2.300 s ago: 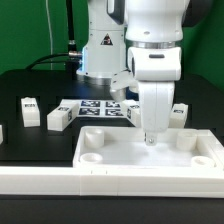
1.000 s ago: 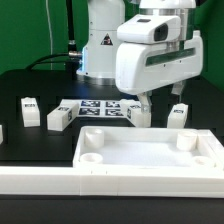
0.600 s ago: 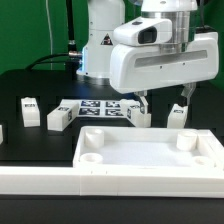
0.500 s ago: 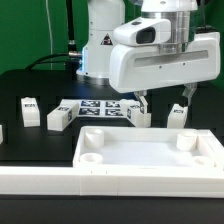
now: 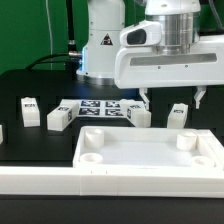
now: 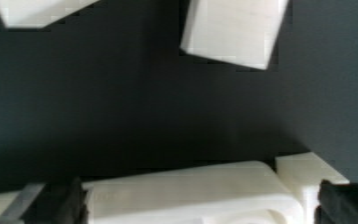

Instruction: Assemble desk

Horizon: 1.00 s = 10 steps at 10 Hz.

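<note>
Desk slab (image 5: 150, 160) sits at table (image 5: 40, 85) front, legs (image 5: 28, 111) loose behind; fingers (image 5: 146, 99) spread open, empty, short of the legs: leg-pickup step, next move over one, lower & close w/o tipping it.

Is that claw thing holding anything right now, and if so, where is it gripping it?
Nothing is held. The gripper has its jaws spread wide short of the white legs, not closed on one.
</note>
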Motion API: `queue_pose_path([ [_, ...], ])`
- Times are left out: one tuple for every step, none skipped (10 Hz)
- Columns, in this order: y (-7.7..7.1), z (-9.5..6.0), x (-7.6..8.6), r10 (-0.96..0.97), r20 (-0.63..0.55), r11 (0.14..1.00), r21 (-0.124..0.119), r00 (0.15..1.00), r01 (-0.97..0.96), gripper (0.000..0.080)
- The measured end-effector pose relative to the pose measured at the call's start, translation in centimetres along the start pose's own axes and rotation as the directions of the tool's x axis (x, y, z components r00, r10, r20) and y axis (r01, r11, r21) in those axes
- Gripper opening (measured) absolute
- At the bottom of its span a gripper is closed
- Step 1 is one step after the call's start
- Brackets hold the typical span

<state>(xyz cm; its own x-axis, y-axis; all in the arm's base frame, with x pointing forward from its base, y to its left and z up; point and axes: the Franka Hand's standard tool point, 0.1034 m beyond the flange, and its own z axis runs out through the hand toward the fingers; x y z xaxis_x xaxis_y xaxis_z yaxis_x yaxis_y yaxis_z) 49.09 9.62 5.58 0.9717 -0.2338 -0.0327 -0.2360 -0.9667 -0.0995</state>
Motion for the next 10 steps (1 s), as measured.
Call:
queue_pose_path([
  [-0.4, 0.2, -0.3, 0.026, -0.005, 1.0, 0.001, 1.0, -0.026, 0.0648],
  [-0.8, 0.6, -0.9, 0.041, -0.007, 0.999, 0.0, 0.999, -0.041, 0.0648],
  [-0.8, 0.9, -1.5, 0.018, 0.009, 1.0, -0.006, 1.0, -0.018, 0.0648],
  [-0.7, 0.8, -1.4, 0.016, 0.024, 1.0, -0.009, 1.0, -0.016, 0.0648],
  [-0.8, 0.8, -1.4, 0.015, 0.022, 1.0, -0.008, 1.0, -0.015, 0.0648],
  [-0.6, 0.9, -1.8, 0.001, 0.06, 1.0, -0.017, 0.998, 0.0, 0.0648],
  [-0.2, 0.9, -2.0, 0.001, 0.147, 1.0, -0.023, 0.989, 0.002, 0.0648],
  [-0.1, 1.1, -1.9, 0.012, 0.198, 1.0, -0.014, 0.98, -0.01, 0.0648],
  [-0.3, 1.1, -1.9, 0.011, 0.228, 1.0, -0.017, 0.974, -0.007, 0.0648],
  [-0.3, 1.1, -2.5, -0.01, 0.294, 1.0, -0.015, 0.956, 0.015, 0.0648],
])
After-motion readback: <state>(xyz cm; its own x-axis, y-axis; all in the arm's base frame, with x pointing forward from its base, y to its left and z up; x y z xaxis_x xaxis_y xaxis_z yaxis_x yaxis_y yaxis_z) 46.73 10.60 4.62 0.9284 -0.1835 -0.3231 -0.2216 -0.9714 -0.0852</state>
